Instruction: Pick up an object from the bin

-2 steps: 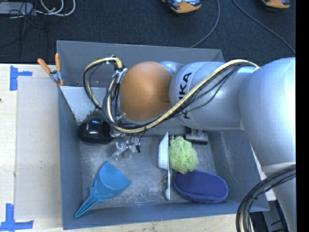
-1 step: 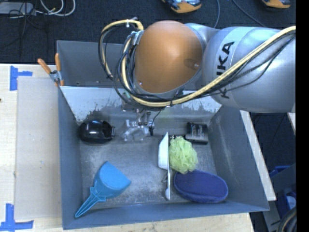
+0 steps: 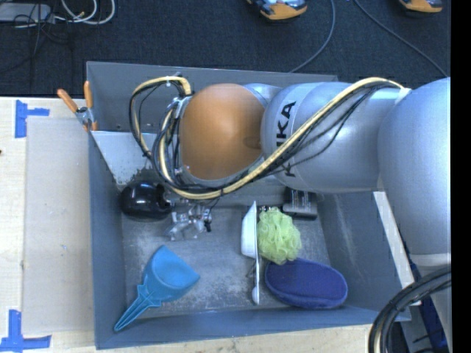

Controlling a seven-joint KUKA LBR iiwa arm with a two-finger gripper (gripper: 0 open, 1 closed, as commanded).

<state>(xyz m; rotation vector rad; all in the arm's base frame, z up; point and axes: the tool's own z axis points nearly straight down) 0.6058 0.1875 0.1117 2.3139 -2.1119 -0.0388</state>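
**Claw down in the bin, nothing lifted yet**

At the left of the bin (image 3: 107, 271), against the upper-left corner of its floor, lies a glossy black lump (image 3: 143, 199). Below it, toward the lower left, a blue funnel (image 3: 168, 276) lies on its side with its spout pointing to the lower-left corner.

Just right of the black lump and above the funnel, the claw (image 3: 190, 223) hangs low over a bare patch of floor, under the arm's orange cover (image 3: 217, 131). From this angle I cannot tell whether it is open or closed, and nothing shows in its grip. The black lump is the nearest thing to it, close beside it. Whether they touch is unclear.

Right of centre, a white scoop (image 3: 249, 234) stands on edge, touching a yellow-green pouf (image 3: 278, 235). A dark blue pad (image 3: 305, 284) lies below them near the front wall, and a small black item (image 3: 300, 206) sits half under the arm.

As I judge it, the task is in its early part. The arm is down in the bin, but every thing is on the floor. Closing on one thing and lifting it clear are both left to do.
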